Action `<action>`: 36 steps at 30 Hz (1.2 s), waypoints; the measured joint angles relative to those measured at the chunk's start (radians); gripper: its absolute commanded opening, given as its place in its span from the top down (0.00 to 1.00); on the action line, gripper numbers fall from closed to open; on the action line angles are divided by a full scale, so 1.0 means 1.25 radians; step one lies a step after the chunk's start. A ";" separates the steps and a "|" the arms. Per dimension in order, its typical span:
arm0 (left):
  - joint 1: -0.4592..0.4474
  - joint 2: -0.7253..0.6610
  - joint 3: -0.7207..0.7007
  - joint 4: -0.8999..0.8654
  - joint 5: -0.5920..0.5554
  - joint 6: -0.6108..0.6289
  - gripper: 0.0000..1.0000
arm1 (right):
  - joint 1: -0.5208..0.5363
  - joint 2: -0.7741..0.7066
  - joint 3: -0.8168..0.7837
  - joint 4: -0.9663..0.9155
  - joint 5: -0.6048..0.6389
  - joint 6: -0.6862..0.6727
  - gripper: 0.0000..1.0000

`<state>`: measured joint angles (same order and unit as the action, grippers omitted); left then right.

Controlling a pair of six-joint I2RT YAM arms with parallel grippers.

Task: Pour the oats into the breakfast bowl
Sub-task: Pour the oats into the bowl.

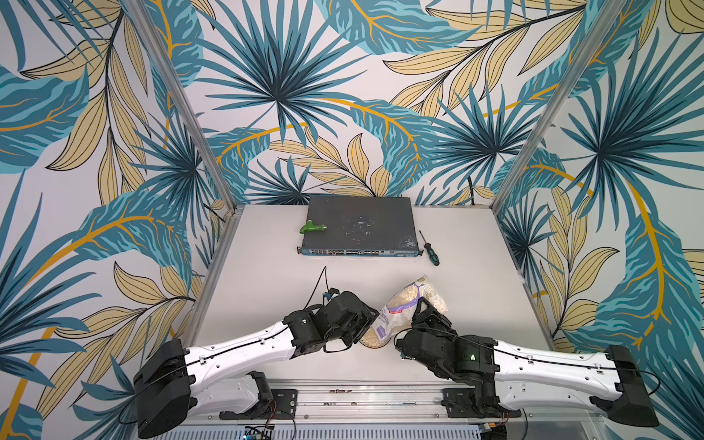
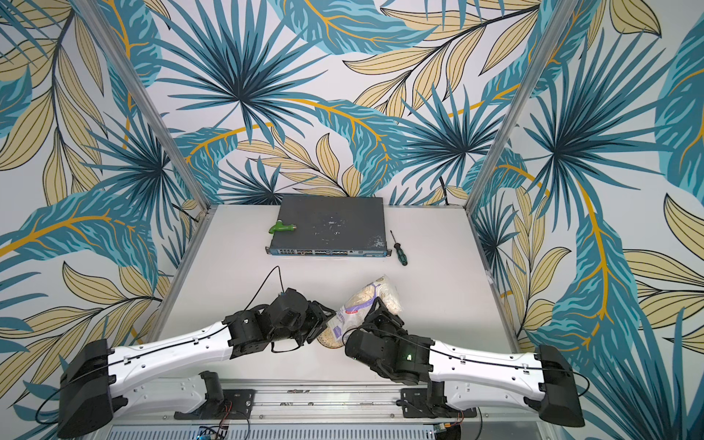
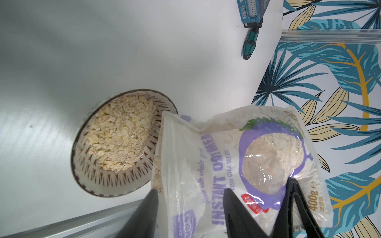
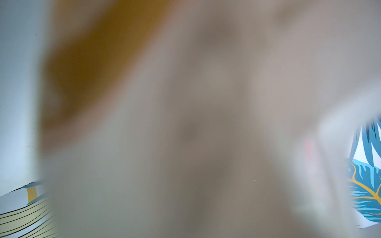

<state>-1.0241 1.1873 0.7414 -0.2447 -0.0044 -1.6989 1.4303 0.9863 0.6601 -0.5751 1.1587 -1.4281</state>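
Tilting mouth-down over the breakfast bowl (image 3: 115,181), the oats pouch (image 1: 392,312) is clamped near its middle by the right pincer (image 1: 421,304). Oat flakes (image 3: 119,131) lie heaped in the bowl, which stands near the table's (image 1: 266,289) front edge, between both arms. The left pincer (image 3: 189,191) has its jaws apart around the pouch's lower edge (whether they press it, I cannot tell). The right wrist view is mostly blur.

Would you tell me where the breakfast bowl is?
In both top views, the breakfast bowl sits front-centre, between the left gripper and right gripper, partly under the oats pouch.
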 measured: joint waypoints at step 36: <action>0.002 0.154 -0.052 0.271 0.037 -0.013 0.54 | 0.000 -0.024 -0.051 0.062 0.032 -0.040 1.00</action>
<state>-1.0222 1.3804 0.6769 0.0937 0.0418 -1.7153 1.4303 0.9558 0.5961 -0.4976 1.1984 -1.4784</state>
